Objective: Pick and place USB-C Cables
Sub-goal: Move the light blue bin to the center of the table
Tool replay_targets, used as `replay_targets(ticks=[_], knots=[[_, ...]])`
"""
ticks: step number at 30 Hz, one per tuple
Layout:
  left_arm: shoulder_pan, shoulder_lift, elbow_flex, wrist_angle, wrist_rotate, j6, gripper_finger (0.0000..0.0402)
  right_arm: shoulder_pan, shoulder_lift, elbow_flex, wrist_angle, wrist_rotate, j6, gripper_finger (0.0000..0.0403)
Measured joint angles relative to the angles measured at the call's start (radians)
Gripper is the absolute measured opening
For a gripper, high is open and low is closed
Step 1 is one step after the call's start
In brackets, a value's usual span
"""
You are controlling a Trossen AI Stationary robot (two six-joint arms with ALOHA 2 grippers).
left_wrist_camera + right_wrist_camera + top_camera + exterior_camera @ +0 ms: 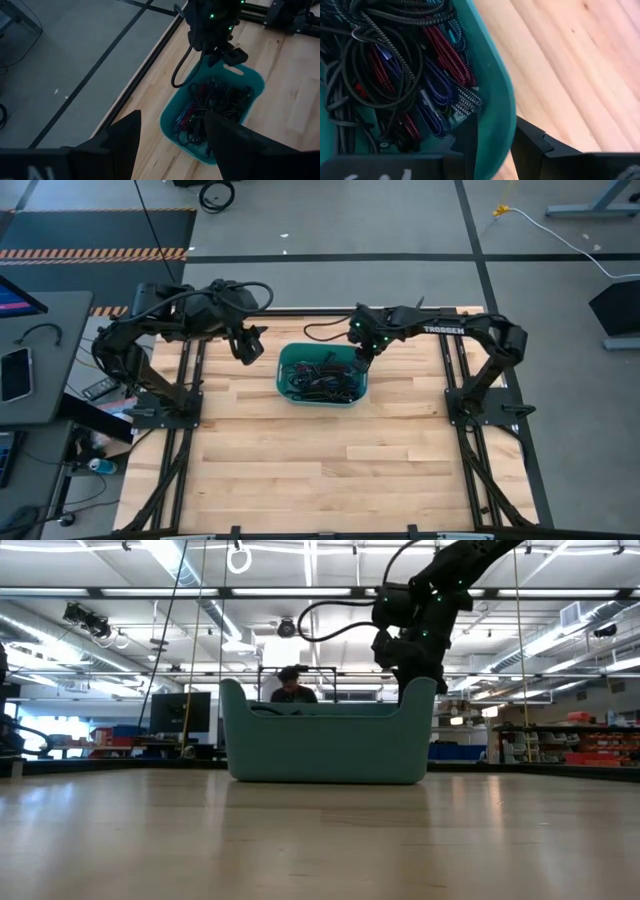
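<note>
Teal bin (283,360) sits near the far edge of the wooden table (300,470), about midway between the two arms; the USB-C cables (322,376) all lie inside it, a tangled heap of black, blue and red braided bundles, none on the table that I can see.

Right gripper (492,137) is down at the bin's right-hand end; the right wrist view shows its two dark fingers straddling the bin wall, one inside against the cables and one outside over the bare wood; the teal rim fills the gap between them. So the claw is closing on the bin's wall, not a cable. My guess at the reason: either it is steadying the bin, or it has come in too near the edge while reaching for the blue bundle (437,95) just inside the wall.

From table height the right arm drops behind the bin's right corner; a person (291,685) is visible far behind, beyond the table.

Left gripper (172,137) hangs above the table's far left, well apart from the bin, aimed toward it; fingers spread wide with nothing between them; seems to be waiting, kept clear so the right arm has the bin to itself.

Judgement: picking not yet under way for any cable; the claw would need to clear the wall before a bundle can be taken; risk is dragging or tipping the bin.
</note>
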Motion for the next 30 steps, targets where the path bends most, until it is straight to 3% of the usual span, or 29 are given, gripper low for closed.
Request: replay_targets(ticks=[3,10,17,30], knots=[[0.0,0.0,0.0,0.0,0.0,0.0,0.0227,0.0,0.009,0.001,-0.001,-0.003,-0.001,0.0095],[0.0,0.0,0.0,0.0,0.0,0.0,0.0227,0.0,0.007,0.001,-0.005,0.006,-0.023,0.001],[0.0,0.0,0.0,0.0,0.0,0.0,0.0227,0.016,0.005,0.001,-0.029,-0.005,-0.022,0.0006],[0.0,0.0,0.0,0.0,0.0,0.0,0.0227,0.133,0.003,0.003,-0.092,0.042,0.177,0.0003]])
